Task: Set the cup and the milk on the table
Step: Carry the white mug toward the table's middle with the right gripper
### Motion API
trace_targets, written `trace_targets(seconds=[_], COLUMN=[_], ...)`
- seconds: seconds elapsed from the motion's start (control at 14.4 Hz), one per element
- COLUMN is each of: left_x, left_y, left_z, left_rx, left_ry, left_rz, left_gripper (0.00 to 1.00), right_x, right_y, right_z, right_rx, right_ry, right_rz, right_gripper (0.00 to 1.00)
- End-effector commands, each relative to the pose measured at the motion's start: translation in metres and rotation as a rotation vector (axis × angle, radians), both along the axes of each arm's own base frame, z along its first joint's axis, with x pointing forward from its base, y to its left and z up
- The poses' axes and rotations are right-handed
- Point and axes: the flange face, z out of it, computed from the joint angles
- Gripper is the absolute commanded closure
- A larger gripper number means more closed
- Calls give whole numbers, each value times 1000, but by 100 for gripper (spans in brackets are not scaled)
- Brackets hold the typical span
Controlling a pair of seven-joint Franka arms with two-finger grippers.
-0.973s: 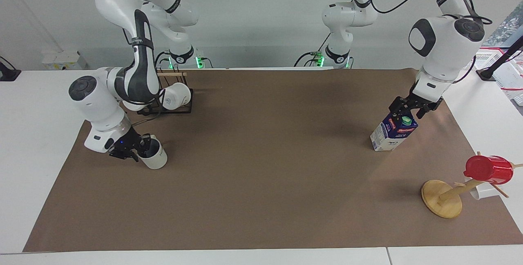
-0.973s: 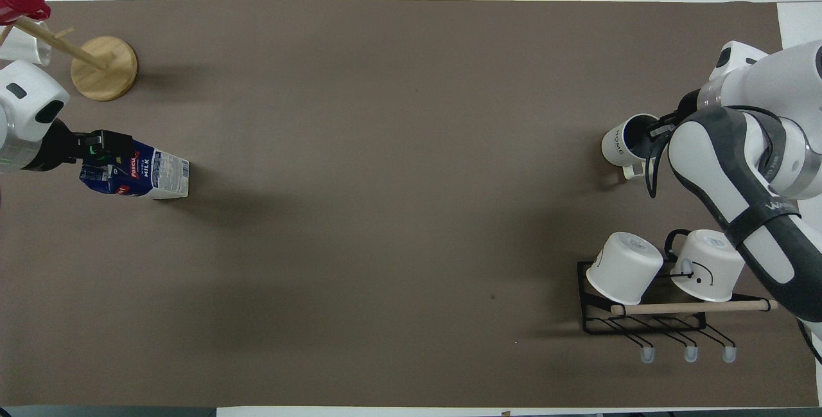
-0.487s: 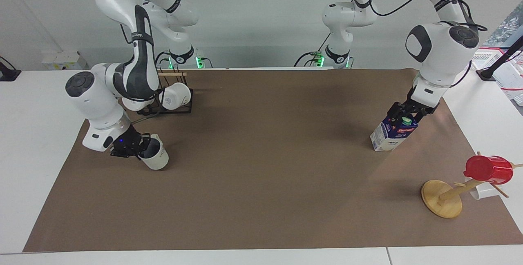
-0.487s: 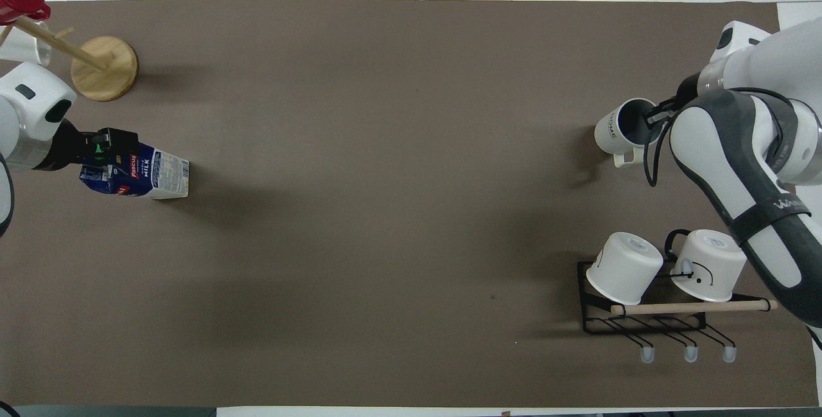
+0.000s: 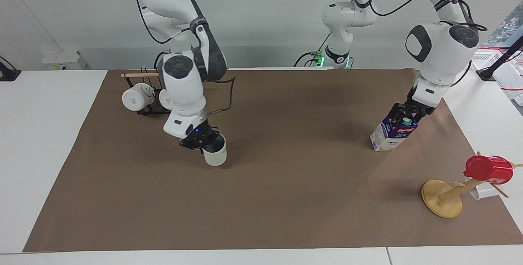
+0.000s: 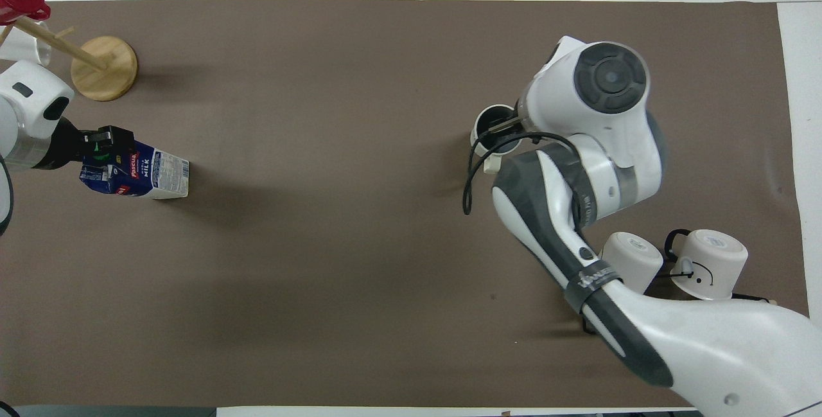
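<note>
The cup [image 5: 215,155], off-white with a dark inside, hangs upright from my right gripper [image 5: 203,141], which is shut on its rim low over the brown paper [image 5: 286,199] of the table [image 5: 36,142]. I cannot tell if it touches the paper. In the overhead view the cup [image 6: 486,136] is half hidden under my right arm. The milk [image 5: 391,134] stands on the paper at the left arm's end. My left gripper [image 5: 405,114] is closing around its gable top beside the green cap. The milk [image 6: 144,176] and left gripper [image 6: 103,146] also show in the overhead view.
A black wire rack [image 5: 144,112] with two white mugs [image 6: 632,257] [image 6: 709,269] stands near the right arm's base. A wooden mug tree [image 5: 442,199] with a red cup [image 5: 488,169] stands farther from the robots than the milk.
My right arm has swung the cup from the right arm's end of the paper toward the middle. My left gripper's fingers have drawn in on the milk's top.
</note>
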Motion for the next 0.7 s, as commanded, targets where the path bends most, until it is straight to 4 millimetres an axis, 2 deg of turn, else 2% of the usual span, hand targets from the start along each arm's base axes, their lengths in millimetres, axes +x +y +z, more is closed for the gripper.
trace_targets(seconds=[0.0,0.21,0.49,0.56,0.63], left_x=[0,2,-7,-9,-10], left_y=[4,5,3,4,3], left_z=[11,36,69,84,91], left_rx=[-14,-13,-8,-9,-8], left_ry=[-36,-70,-24,9,25], left_rz=[20,14,-2,-1,-10], left_gripper=[100,100,100,100,100], right_x=[-5,-15,-20,-21,-21], right_y=[35,43,40,40,41], right_z=[-24,-30,-38,-39,-40], right_rx=[9,-3,2,3,7], right_ry=[-23,0,-7,-9,-12], right_rz=[-45,-28,-20,-22,-24], right_gripper=[100,100,100,100,86])
